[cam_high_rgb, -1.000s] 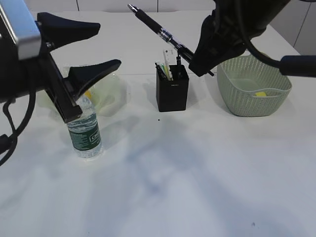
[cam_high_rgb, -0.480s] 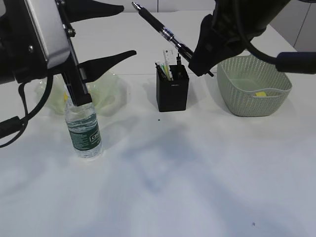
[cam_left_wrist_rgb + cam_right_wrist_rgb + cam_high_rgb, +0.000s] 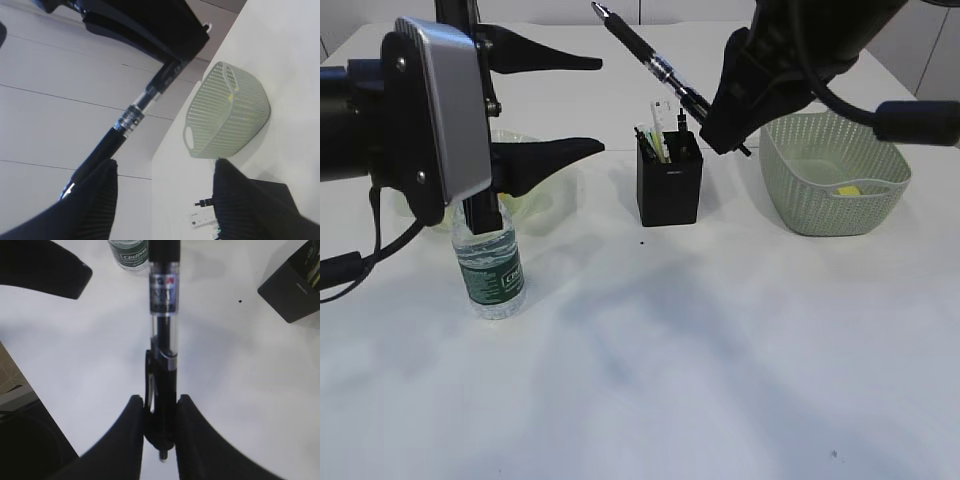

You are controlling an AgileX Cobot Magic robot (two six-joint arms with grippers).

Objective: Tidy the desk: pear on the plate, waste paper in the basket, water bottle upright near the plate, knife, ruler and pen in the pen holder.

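My right gripper [image 3: 718,118] [image 3: 160,402] is shut on the back end of the black pen [image 3: 642,52] [image 3: 163,315], which slants up and to the left above the black pen holder [image 3: 668,188]. Several thin items stand in the holder, among them the pale ruler [image 3: 660,116]; I cannot pick out the knife. My left gripper [image 3: 601,105] [image 3: 165,165] is open and empty, above the upright water bottle [image 3: 491,272]. The plate [image 3: 556,190] shows behind that arm and the pear is hidden. The waste paper [image 3: 848,190] lies in the basket [image 3: 820,208].
The white desk [image 3: 720,350] stretches in front of the holder and basket. In the left wrist view the pen [image 3: 134,111] and the basket [image 3: 230,117] lie ahead. In the right wrist view the bottle [image 3: 129,252] and the holder [image 3: 295,290] sit below the pen.
My left gripper has turned and shifted a little over the water bottle, its fingers now pointing right above it. The right gripper with the pen has hardly moved.
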